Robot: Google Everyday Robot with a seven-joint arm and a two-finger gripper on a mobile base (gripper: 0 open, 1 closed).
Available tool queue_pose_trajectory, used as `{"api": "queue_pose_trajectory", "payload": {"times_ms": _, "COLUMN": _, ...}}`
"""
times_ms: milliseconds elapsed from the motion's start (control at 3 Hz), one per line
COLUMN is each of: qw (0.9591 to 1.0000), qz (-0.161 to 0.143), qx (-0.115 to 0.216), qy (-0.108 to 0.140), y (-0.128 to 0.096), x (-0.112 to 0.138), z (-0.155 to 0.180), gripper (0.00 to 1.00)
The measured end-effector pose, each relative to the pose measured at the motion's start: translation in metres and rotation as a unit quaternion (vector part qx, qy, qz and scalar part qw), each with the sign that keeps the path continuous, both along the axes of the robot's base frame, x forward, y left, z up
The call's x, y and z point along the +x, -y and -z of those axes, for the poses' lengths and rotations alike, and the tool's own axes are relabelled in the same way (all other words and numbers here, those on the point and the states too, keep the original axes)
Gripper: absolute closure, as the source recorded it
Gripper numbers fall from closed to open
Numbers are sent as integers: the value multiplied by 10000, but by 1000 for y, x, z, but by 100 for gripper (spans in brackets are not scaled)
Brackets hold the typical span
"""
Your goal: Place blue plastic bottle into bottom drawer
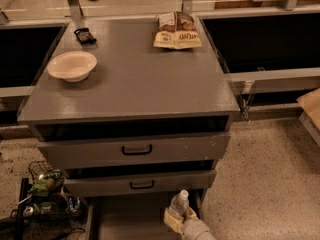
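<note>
The blue plastic bottle (179,203) is a clear bottle with a white cap, held upright at the bottom of the camera view. My gripper (176,219) is shut on the bottle's lower body, its pale fingers (170,221) wrapped around it. The bottle hangs over the right part of the open bottom drawer (125,221), a shallow grey tray pulled out below the two upper drawers. Whether the bottle touches the drawer floor is hidden by the frame edge.
The grey cabinet top (135,79) carries a white bowl (72,65), a small dark packet (84,35) and a snack bag (176,30). A wire basket with cans (45,196) stands on the floor at the left. A cardboard box (311,109) is at the right.
</note>
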State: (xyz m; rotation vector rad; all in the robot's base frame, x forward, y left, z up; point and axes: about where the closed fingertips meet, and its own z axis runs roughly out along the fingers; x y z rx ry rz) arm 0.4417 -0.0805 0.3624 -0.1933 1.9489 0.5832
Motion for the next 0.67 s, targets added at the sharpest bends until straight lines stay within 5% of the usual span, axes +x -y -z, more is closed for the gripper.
{"api": "queue_pose_trajectory", "payload": {"times_ms": 667, "qw": 9968, "qz": -690, "qx": 416, "qy": 2, "y": 3, "x": -8, "z": 8, "gripper": 100}}
